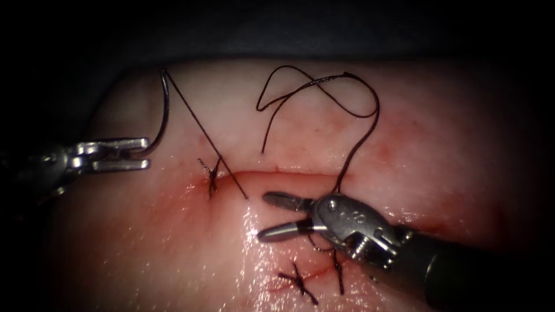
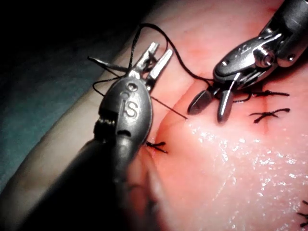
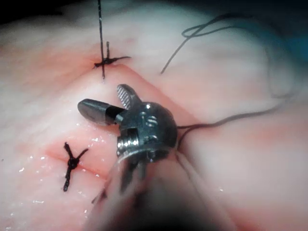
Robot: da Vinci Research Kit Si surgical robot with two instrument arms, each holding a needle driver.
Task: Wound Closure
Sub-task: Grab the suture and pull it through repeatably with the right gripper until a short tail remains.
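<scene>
A: Needle [image 1: 164,112]?
B: Left tool [image 1: 124,156] pinches it near one end, clear of the tissue [image 1: 439,144], left of the cut [image 1: 277,172]; curve stands upright.
A: Right tool [image 1: 274,216]?
B: Wide open, holding nothing, over the cut. Thread [image 1: 205,133] runs taut, needle to the near side of the cut.

The tissue [image 1: 173,254] carries everything, its cut [image 1: 277,172] running just beyond the right tool [image 1: 265,216]. Loose thread [image 1: 324,92] lies looped on its surface farther past that tool. One knotted stitch [image 1: 211,173] sits between the two tools; another stitch [image 1: 298,282] lies just on the near side of the right tool. Red fluid [image 1: 191,188] wets the surface beside the cut.
</scene>
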